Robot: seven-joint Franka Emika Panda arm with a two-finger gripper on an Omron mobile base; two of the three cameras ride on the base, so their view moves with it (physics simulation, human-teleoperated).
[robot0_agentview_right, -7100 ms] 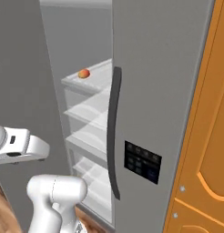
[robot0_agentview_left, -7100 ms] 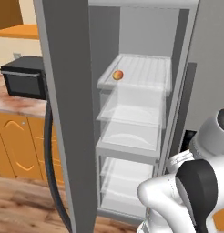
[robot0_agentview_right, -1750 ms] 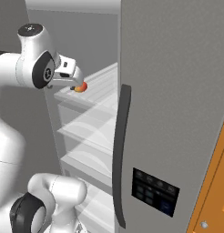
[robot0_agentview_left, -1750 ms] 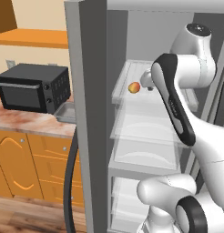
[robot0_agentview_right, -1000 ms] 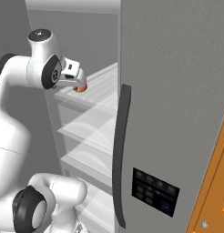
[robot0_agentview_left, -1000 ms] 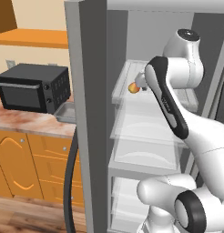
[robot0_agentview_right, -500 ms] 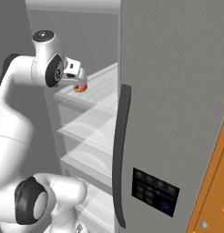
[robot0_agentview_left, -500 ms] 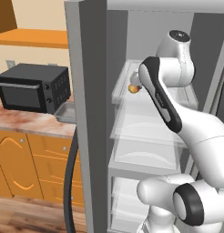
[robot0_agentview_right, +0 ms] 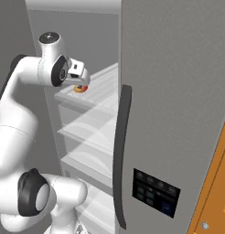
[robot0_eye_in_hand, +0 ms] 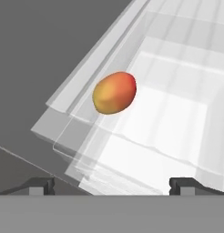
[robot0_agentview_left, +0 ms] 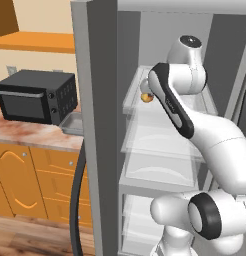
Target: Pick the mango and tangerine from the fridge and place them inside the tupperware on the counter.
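The mango (robot0_eye_in_hand: pixel 114 93), red-orange fading to yellow, lies near the front left edge of the fridge's (robot0_agentview_left: pixel 95 60) top translucent shelf (robot0_agentview_right: pixel 93 98). In the hand view it is centred ahead of my open gripper (robot0_eye_in_hand: pixel 113 184), whose two dark fingertips (robot0_eye_in_hand: pixel 41 184) stand wide apart with nothing between them. From the right base view the gripper (robot0_agentview_right: pixel 81 81) hovers just above the mango (robot0_agentview_right: pixel 80 88), a small gap away. My forearm partly covers the mango (robot0_agentview_left: pixel 146 97) in the left base view. The tangerine is hidden. The grey tupperware (robot0_agentview_left: pixel 72 123) sits on the counter (robot0_agentview_left: pixel 30 134).
A black microwave (robot0_agentview_left: pixel 37 95) stands on the counter left of the tupperware. The open fridge door with its long dark handle (robot0_agentview_left: pixel 77 200) stands between the shelves and the counter. The other door with a handle (robot0_agentview_right: pixel 121 155) walls off the right side.
The arm has swung further in over the top shelf, bringing the hand closer to the mango. The jaws stayed open and the mango has not moved.
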